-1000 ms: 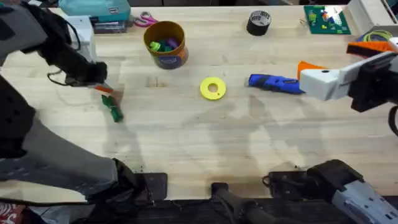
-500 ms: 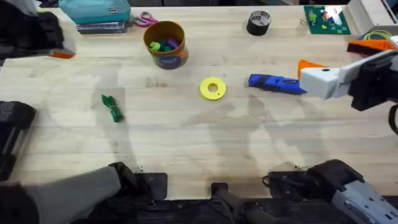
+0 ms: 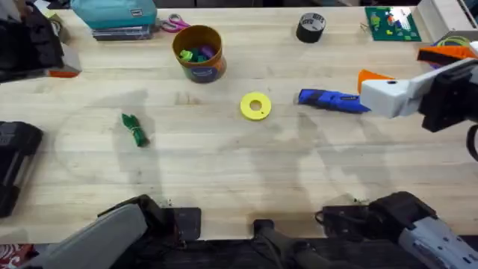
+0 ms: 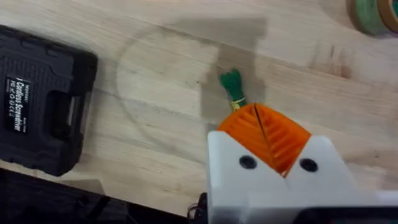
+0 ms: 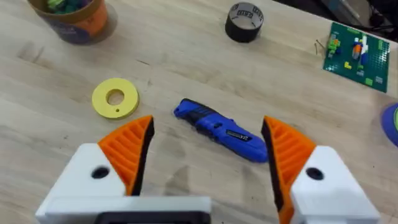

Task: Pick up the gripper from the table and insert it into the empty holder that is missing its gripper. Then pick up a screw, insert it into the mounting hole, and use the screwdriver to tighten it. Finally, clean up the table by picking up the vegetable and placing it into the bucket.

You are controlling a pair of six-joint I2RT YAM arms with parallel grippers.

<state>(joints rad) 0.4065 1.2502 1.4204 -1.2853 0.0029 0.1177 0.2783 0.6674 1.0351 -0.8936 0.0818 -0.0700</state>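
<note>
Leaving the vegetable (image 3: 134, 129) lying on the table, the left gripper (image 4: 267, 134) is staying above it, pads pressed together. Right gripper (image 5: 208, 152), spread, is hovering over the screwdriver (image 5: 221, 129); centring along the barrel should help.

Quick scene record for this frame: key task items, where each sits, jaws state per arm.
vegetable: lying on bare table, left of centre, untouched
bucket: upright at the back, coloured bits inside
screwdriver: lying flat, right of the yellow disc
left gripper: above the vegetable, jaws shut, empty
right gripper: above the screwdriver, jaws open, empty
black case: left table edge
</note>
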